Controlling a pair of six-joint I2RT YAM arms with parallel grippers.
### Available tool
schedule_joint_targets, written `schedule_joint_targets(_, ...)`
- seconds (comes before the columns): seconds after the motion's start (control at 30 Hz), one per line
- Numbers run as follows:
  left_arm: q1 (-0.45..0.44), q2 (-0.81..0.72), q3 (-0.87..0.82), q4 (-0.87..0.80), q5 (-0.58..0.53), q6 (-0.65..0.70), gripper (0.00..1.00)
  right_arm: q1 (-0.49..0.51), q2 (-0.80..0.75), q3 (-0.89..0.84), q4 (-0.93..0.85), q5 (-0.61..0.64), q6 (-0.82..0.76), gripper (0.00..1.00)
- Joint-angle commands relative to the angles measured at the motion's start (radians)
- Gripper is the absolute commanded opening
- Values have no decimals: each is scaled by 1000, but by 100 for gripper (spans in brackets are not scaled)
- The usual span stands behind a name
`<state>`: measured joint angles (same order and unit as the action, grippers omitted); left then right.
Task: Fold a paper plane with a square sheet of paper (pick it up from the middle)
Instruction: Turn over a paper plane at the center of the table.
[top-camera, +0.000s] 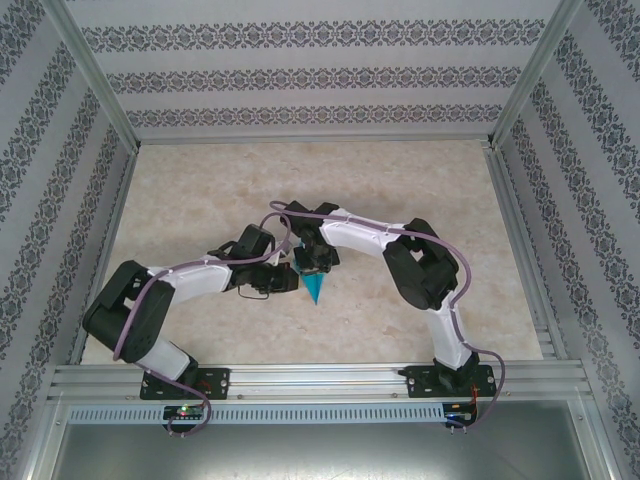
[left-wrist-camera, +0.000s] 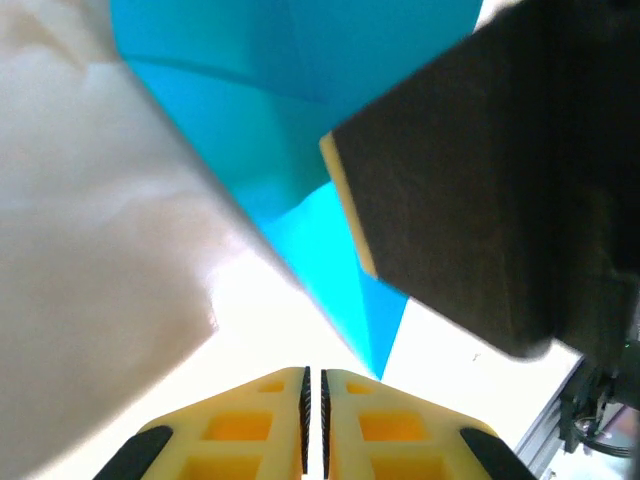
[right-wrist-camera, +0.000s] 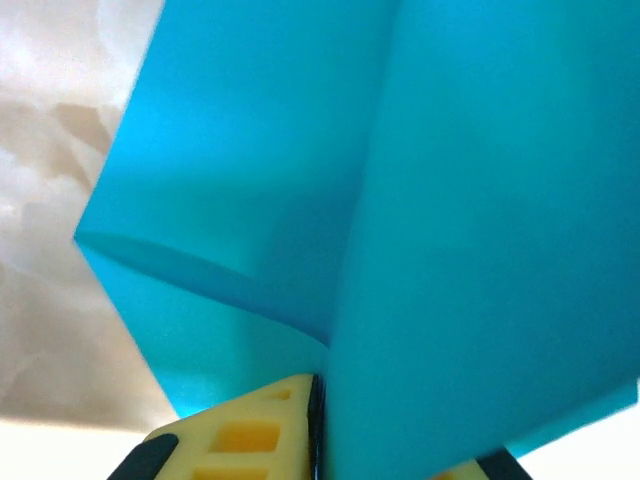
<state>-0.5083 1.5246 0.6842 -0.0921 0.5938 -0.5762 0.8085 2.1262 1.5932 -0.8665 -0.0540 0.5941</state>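
The turquoise sheet of paper (top-camera: 316, 289) is folded into a pointed, dart-like shape and lies on the table's middle, its point toward the near edge. My right gripper (top-camera: 312, 264) is shut on its upper part. In the right wrist view the paper (right-wrist-camera: 480, 250) runs up from between the yellow fingers (right-wrist-camera: 250, 430), with a fold curling off to the left. My left gripper (left-wrist-camera: 314, 385) is slightly open with nothing between its pads. It sits just left of the paper's tip (left-wrist-camera: 378, 365). The right gripper's dark body (left-wrist-camera: 470, 200) covers part of the paper (left-wrist-camera: 260, 120) there.
The marble-patterned table top (top-camera: 300, 180) spreads out behind the arms. Patterned walls stand on three sides. An aluminium rail (top-camera: 320, 378) with both arm bases runs along the near edge. Purple cables (top-camera: 462, 262) trail along the arms.
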Motion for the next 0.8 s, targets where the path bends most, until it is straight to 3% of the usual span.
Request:
schedule_joint_targets(0.0,13,-69,-27,-125,-73,29,15,26,49,66,-119,119,-23,11)
schedule_joint_targets(0.37,16,-179,-87,-186,-105,36,15,72,126,162,-201,252,-33,10)
schedule_joint_targets(0.77,22,-181,-98,-163,-99,38,15,82,116,179,-190,236,-35,15)
